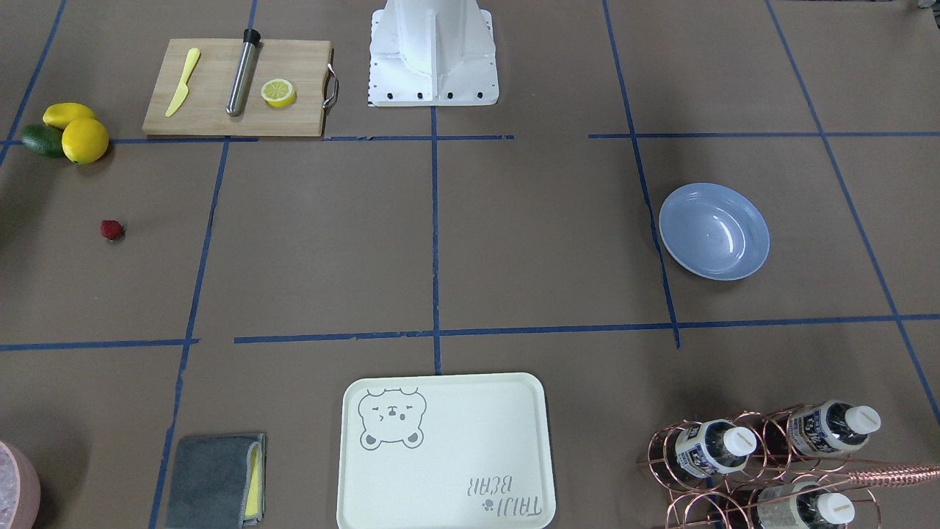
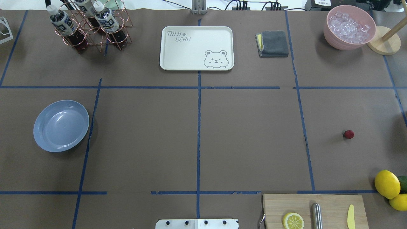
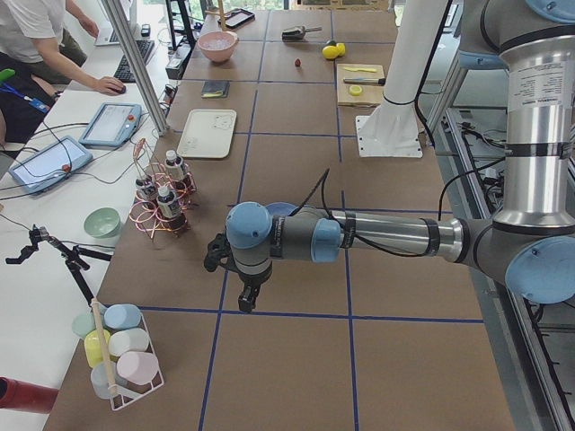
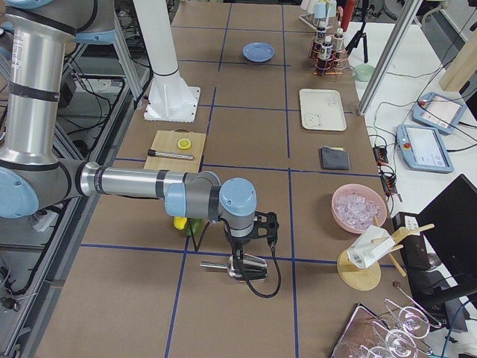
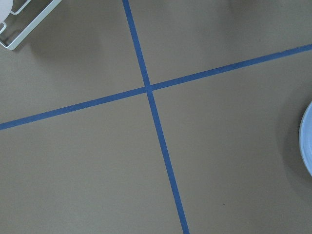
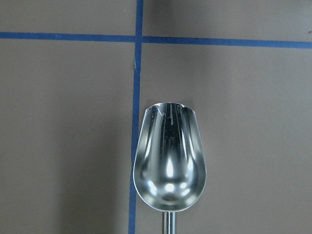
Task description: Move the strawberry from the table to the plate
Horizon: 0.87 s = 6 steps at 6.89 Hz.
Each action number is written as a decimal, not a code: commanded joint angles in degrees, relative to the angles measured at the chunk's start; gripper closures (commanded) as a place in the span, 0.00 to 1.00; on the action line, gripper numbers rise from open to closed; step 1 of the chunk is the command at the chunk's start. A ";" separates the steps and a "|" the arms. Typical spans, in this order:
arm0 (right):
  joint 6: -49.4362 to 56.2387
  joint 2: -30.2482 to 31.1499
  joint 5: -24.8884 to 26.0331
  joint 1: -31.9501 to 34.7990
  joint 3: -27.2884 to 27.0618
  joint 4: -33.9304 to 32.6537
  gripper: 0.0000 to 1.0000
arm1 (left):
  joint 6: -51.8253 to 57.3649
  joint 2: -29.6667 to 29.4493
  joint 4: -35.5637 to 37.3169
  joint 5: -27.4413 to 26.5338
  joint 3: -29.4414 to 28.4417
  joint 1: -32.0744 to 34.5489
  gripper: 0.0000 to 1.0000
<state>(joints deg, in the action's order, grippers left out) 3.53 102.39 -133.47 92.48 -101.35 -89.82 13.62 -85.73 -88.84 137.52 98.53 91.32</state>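
Note:
The strawberry [image 1: 111,230] [image 2: 348,134] is a tiny dark-red berry lying alone on the brown paper table [image 1: 514,242], on the robot's right side. The light-blue plate [image 1: 714,231] [image 2: 61,125] sits empty on the robot's left side, and its rim [image 5: 307,141] shows at the edge of the left wrist view. The left gripper [image 3: 244,301] hangs over the table just outside the plate; it is open. The right gripper [image 4: 237,257] hangs over a metal scoop [image 6: 169,163], well past the lemons from the strawberry; it is open too.
A wooden cutting board [image 2: 330,206] holds a lemon half [image 2: 293,220], a metal tube and a yellow knife. Lemons [image 2: 387,183] lie near the strawberry. The bear tray [image 2: 196,47], grey cloth [image 2: 272,43], bottle rack [image 2: 89,27] and ice bowl [image 2: 349,27] line the far side.

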 commanded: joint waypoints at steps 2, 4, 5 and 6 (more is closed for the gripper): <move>0.16 0.00 -0.04 -0.20 0.01 0.00 0.00 | 0.00 0.21 -0.10 0.03 -0.09 0.00 0.00; 0.07 -0.52 -1.00 -0.20 -0.52 0.09 0.00 | 0.09 -0.05 -0.28 -0.15 2.10 0.00 0.00; -0.10 -0.70 -1.18 -0.20 -0.78 0.26 0.00 | 0.00 -0.05 -2.28 -0.50 2.46 -0.09 0.00; -0.19 -0.70 -1.18 -0.63 -0.70 3.66 0.00 | -0.09 -0.22 -2.65 -0.93 2.46 -2.70 0.00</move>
<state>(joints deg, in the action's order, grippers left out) 3.46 101.80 -134.47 92.16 -101.98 -88.82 13.63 -85.79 -90.49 137.06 100.68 90.63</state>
